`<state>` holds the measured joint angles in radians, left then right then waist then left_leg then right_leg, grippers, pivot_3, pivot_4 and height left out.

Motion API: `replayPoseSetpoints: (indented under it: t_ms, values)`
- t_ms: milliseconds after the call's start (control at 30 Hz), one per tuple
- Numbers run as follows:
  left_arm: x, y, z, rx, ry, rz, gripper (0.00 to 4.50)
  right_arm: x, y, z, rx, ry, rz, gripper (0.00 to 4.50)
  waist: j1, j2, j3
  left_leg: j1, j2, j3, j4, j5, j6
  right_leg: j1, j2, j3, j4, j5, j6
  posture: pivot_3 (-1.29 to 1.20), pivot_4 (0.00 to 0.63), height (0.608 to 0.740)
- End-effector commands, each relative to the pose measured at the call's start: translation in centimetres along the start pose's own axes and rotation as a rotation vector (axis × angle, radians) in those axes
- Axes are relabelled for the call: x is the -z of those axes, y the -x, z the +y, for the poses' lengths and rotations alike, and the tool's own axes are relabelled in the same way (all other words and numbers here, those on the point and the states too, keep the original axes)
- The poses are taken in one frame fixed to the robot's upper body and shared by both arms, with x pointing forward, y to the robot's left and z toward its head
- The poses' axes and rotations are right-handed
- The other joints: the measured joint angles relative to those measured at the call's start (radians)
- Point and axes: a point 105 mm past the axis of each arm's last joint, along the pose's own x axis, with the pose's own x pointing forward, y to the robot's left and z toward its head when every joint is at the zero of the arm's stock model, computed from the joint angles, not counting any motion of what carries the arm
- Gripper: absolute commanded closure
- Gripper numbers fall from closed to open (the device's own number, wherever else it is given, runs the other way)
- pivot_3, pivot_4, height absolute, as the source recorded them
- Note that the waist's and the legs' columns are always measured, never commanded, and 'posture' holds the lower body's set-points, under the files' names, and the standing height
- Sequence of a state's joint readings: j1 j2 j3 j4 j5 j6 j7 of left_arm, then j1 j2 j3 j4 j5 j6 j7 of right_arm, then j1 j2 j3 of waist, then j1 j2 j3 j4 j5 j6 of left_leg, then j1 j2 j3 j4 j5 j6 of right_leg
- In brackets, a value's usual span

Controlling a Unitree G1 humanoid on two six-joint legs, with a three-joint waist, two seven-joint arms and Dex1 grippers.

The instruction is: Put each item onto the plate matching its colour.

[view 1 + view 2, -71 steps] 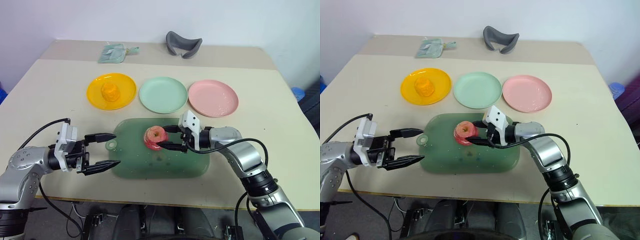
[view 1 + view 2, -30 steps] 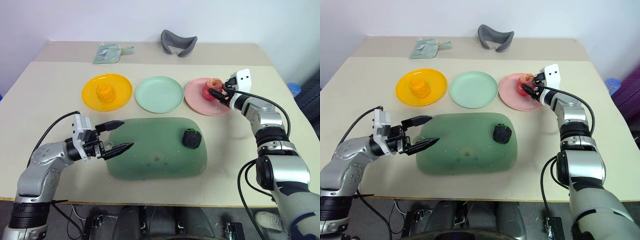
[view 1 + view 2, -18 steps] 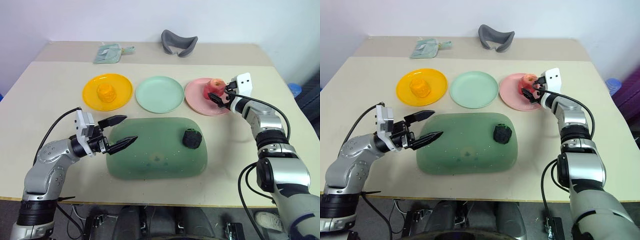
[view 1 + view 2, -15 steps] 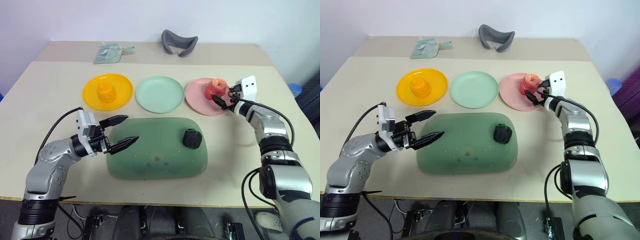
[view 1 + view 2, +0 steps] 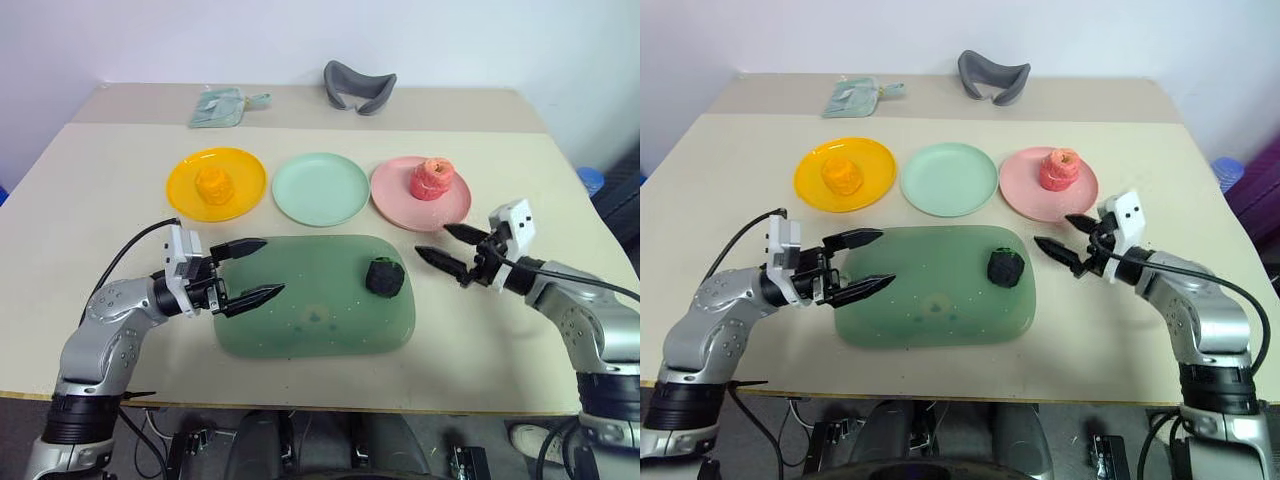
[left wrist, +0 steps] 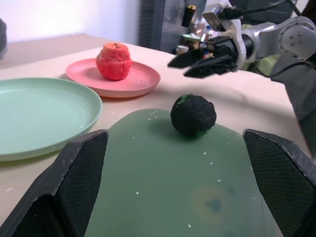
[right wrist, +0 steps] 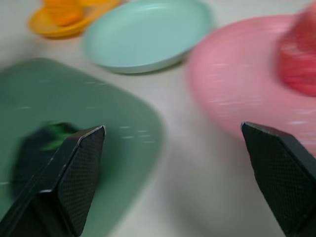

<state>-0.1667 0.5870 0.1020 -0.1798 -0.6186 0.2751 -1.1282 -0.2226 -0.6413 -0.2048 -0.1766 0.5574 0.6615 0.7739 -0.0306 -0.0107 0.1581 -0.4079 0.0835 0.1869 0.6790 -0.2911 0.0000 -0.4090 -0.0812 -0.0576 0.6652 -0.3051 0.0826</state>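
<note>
— Looking at the bench, I'm seeing the red item sitting on the pink plate and the yellow item on the yellow plate.

— And the dark green item?

— It's lying on the translucent board, near the empty mint green plate, probably next. The right end effector is hovering released beside the board; the left end effector is gaping empty over the board's other end. Nothing is blocking the way; the grey cushion is sitting far off.
</note>
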Motion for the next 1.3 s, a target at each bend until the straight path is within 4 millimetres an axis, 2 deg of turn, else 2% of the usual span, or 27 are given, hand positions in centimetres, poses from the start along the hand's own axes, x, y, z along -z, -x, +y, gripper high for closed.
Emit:
replayPoseSetpoints:
  t_ms: [33, 233, 533, 633, 733, 767, 867, 1000, 1133, 1300]
  values:
    - [-0.6, 0.0, 0.2, 0.017, -0.038, -0.001, 0.0, -0.9, -0.6, 1.9, -0.07, -0.007, -0.036, 0.02, 0.002, 0.0, 0.0, 0.0, 0.0, 0.0, 0.0, 0.0, 0.0, 0.0, 0.0, 0.0, 0.0, 0.0, 0.0, 0.0, 0.15, 0.74]
    - [-0.6, 0.1, 0.2, 0.022, -0.04, 0.003, 0.0, 0.2, -1.2, 3.6, -0.146, -0.042, 0.004, 0.02, 0.02, 0.0, 0.0, 0.0, 0.0, 0.0, 0.001, 0.0, 0.0, 0.0, 0.0, 0.0, 0.0, 0.0, 0.0, 0.0, 0.15, 0.74]
    - [-0.5, 0.6, -0.2, 0.003, -0.042, 0.014, 0.0, 2.6, -1.6, 5.5, -0.246, -0.085, 0.096, 0.02, 0.018, 0.0, 0.0, 0.0, 0.0, -0.001, 0.002, -0.001, 0.001, 0.0, 0.0, 0.0, 0.0, 0.0, 0.0, 0.0, 0.15, 0.74]
    - [-0.5, 0.7, -0.3, -0.003, -0.043, 0.016, 0.0, 2.6, -2.1, 5.6, -0.246, -0.071, 0.102, 0.79, 0.017, 0.0, 0.0, 0.0, 0.0, -0.001, 0.002, -0.001, 0.001, 0.0, 0.0, 0.0, 0.0, 0.0, 0.0, 0.0, 0.15, 0.74]
    - [-0.5, 0.8, -0.3, -0.014, -0.044, 0.018, 0.0, 2.4, -2.7, 5.6, -0.231, -0.032, 0.101, 2.24, 0.017, 0.0, 0.0, 0.0, 0.0, -0.001, 0.002, -0.001, 0.001, 0.0, 0.0, 0.0, 0.0, 0.0, 0.0, 0.0, 0.15, 0.74]
    - [-0.5, 0.8, -0.3, -0.018, -0.045, 0.018, 0.0, 2.2, -3.0, 5.5, -0.219, -0.014, 0.094, 2.24, 0.017, 0.0, 0.0, 0.0, 0.0, -0.001, 0.002, -0.001, 0.001, 0.0, 0.0, 0.0, 0.0, 0.0, 0.0, 0.0, 0.15, 0.74]
    - [-0.4, 0.9, -0.4, -0.03, -0.044, 0.018, 0.0, 0.9, -4.4, 4.9, -0.166, 0.038, 0.036, 2.24, 0.017, 0.0, 0.0, 0.0, 0.0, -0.001, 0.002, -0.001, 0.001, 0.0, 0.0, 0.0, 0.0, 0.0, 0.0, 0.0, 0.15, 0.74]
    - [-0.4, 0.9, 0.4, -0.104, -0.052, 0.011, 0.0, -2.2, -6.5, 4.4, -0.104, 0.118, -0.078, 2.24, 0.016, 0.0, 0.0, 0.0, 0.0, 0.0, 0.002, -0.001, 0.001, 0.0, 0.0, 0.0, 0.0, 0.0, 0.0, 0.0, 0.15, 0.74]
    - [-0.3, 0.9, 3.0, -0.273, -0.087, 0.019, 0.0, -4.8, -9.0, 3.4, -0.02, 0.151, -0.178, 2.24, 0.017, 0.0, 0.0, 0.0, 0.0, 0.0, 0.002, -0.001, 0.001, 0.0, 0.0, 0.0, 0.0, 0.0, 0.0, 0.0, 0.15, 0.74]
    - [-0.8, 1.2, 6.1, -0.458, -0.147, 0.017, 0.0, -6.1, -13.2, 1.6, 0.076, 0.195, -0.248, 2.24, 0.013, 0.0, 0.0, -0.001, 0.0, 0.001, 0.002, -0.001, 0.001, 0.0, 0.0, -0.001, 0.0, 0.0, 0.0, 0.0, 0.15, 0.74]
